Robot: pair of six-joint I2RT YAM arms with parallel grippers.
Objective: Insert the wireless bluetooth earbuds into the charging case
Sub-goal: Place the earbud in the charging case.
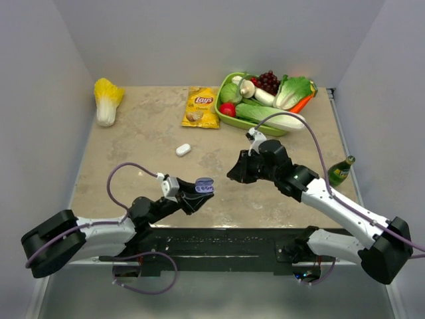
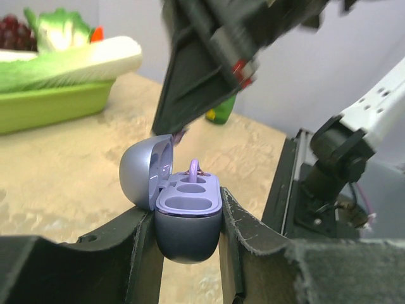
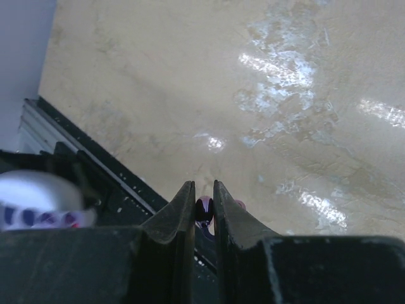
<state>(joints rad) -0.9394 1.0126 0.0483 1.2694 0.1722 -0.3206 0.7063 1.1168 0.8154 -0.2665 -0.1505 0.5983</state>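
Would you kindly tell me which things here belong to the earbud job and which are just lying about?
Job: open case, held by left tool; earbud pinched in right tool; second earbud in case.
Lying about: chips, cabbage, vegetable basket, bottle, white capsule.

The lavender charging case (image 2: 187, 235) stands upright, lid open, in the left gripper (image 2: 188, 218). A purplish earbud (image 2: 193, 168) protrudes from its well. A second earbud (image 3: 204, 209) is pinched in the right gripper (image 3: 204, 190).

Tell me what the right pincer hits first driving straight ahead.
Probably the tabletop, just beside the charging case; depth is unclear, so the right pincer, holding an earbud, might clip its lid.
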